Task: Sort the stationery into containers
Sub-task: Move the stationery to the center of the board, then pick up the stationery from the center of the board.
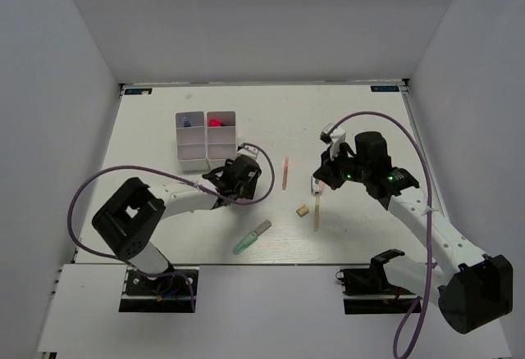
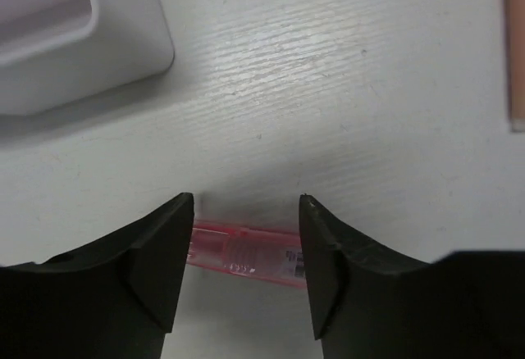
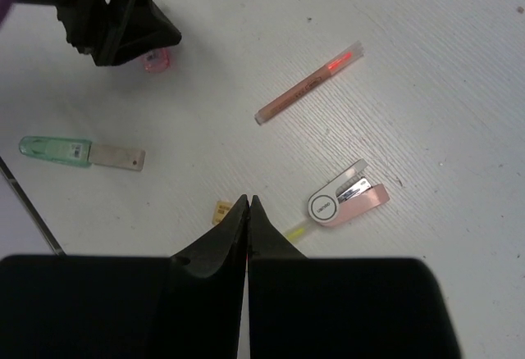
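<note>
My left gripper (image 1: 235, 180) is open, low over the table beside the near end of the two white trays (image 1: 203, 152). In the left wrist view its tips (image 2: 246, 199) straddle a clear pink tube (image 2: 246, 252) lying crosswise, jaws apart from it. My right gripper (image 1: 321, 180) is shut and empty, its tips (image 3: 248, 203) above the tan eraser (image 3: 221, 210) and the wooden pencil (image 1: 317, 211). An orange pencil (image 1: 285, 174) lies between the arms. A pale green marker (image 1: 251, 238) lies nearer the front. A blue item (image 1: 188, 120) and a red item (image 1: 216, 122) sit in the far compartments.
A small pink-and-white stapler (image 3: 349, 202) lies below my right fingertips. A tray corner (image 2: 123, 39) shows up-left of the left gripper. The left arm's purple cable (image 1: 254, 158) loops by the trays. White walls enclose the table on three sides.
</note>
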